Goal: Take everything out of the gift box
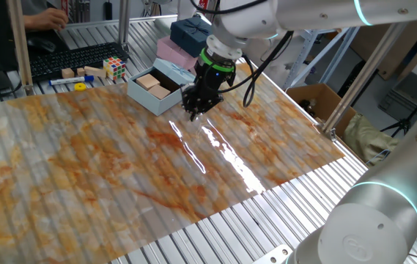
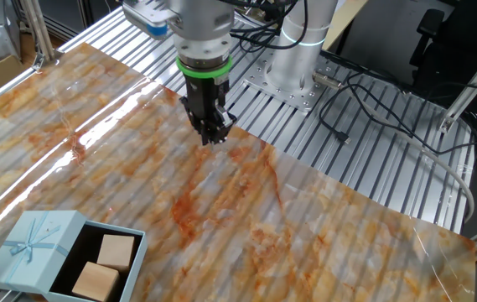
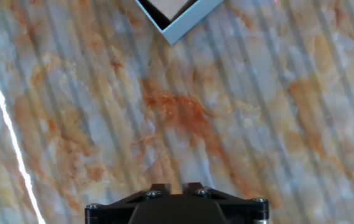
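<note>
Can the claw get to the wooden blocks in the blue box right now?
Probably yes. The gift box lies open, its lid flipped aside, and nothing covers the two wooden blocks. The claw hangs beside the box with nothing between them.

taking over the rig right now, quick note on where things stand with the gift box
Gripper: fingers look closed together, holding nothing, hanging well above the marbled mat beside the box, not over it.
Gift box: open at the back of the mat, lid folded back.
Wooden blocks: two in the box, side by side and.
Done: lid is open; no block lies out on the mat.
Left: lift out both blocks and set them on the mat.
</note>
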{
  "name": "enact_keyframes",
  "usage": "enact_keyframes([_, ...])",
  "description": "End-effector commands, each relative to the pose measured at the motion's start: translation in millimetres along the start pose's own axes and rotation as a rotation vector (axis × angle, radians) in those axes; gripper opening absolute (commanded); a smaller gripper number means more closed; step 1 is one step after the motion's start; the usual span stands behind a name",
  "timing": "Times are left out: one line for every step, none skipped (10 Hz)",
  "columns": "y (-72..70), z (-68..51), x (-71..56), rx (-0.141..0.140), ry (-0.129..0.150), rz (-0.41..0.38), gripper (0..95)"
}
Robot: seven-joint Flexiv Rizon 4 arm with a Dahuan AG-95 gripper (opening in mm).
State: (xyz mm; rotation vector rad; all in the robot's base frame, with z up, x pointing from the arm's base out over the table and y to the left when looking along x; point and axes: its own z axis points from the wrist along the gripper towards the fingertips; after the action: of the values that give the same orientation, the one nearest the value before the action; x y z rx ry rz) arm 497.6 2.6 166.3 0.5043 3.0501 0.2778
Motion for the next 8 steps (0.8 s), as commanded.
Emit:
enact_keyframes([0.7,1.3,-0.3,0.003,-0.001,-0.011,0.0])
enact_keyframes([1.0,2.2,-0.5,0.006,-0.001,-0.016,0.0])
enact_keyframes([1.2,2.8,-0.6,0.007,-0.002,-0.019,0.0])
enact_keyframes([1.3,3.1,-0.6,0.014,-0.002,-0.026,0.0])
enact_keyframes([1.4,3.6,-0.7,0.021,0.001,-0.035,0.0])
enact_keyframes([1.6,4.1,-0.8,0.031,0.004,-0.047,0.0])
enact_keyframes([1.8,5.0,-1.0,0.043,0.004,-0.057,0.0])
enact_keyframes([2.0,5.9,-1.2,0.049,0.005,-0.064,0.0])
